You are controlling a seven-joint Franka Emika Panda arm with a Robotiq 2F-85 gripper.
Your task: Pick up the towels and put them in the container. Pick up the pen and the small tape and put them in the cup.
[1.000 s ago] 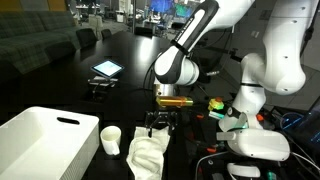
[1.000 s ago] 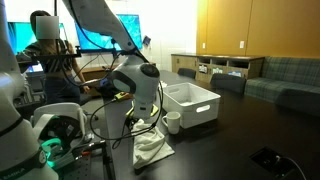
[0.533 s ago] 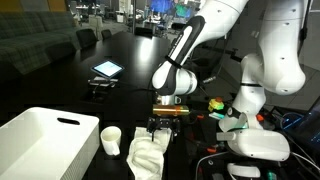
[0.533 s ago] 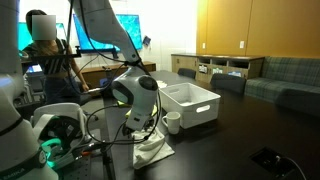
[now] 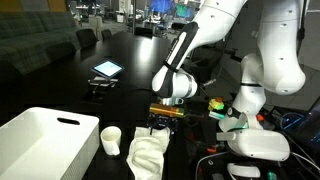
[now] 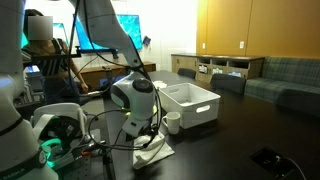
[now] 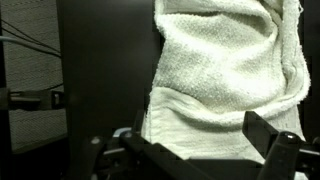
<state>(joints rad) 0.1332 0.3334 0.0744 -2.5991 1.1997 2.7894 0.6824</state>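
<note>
An off-white towel (image 5: 146,158) lies bunched on the dark table beside the small white cup (image 5: 111,139); both show again in an exterior view, towel (image 6: 152,149) and cup (image 6: 172,122). My gripper (image 5: 158,128) hangs open just over the towel's far end. In the wrist view the towel (image 7: 225,70) fills the centre and right of the frame, and my gripper (image 7: 205,160) straddles its near edge with dark fingers (image 7: 268,132) at either side, nothing clamped. The large white container (image 5: 40,143) stands left of the cup. Pen and small tape are not visible.
A tablet (image 5: 106,69) lies farther back on the table. My own white robot base (image 5: 255,145) with cables stands at the right. In an exterior view the container (image 6: 190,102) sits behind the cup, with a person (image 6: 45,45) and monitors at the back.
The arm has come down about a hand's width, bringing the open gripper lower onto the towel's end. The towel, cup and container have not moved.
</note>
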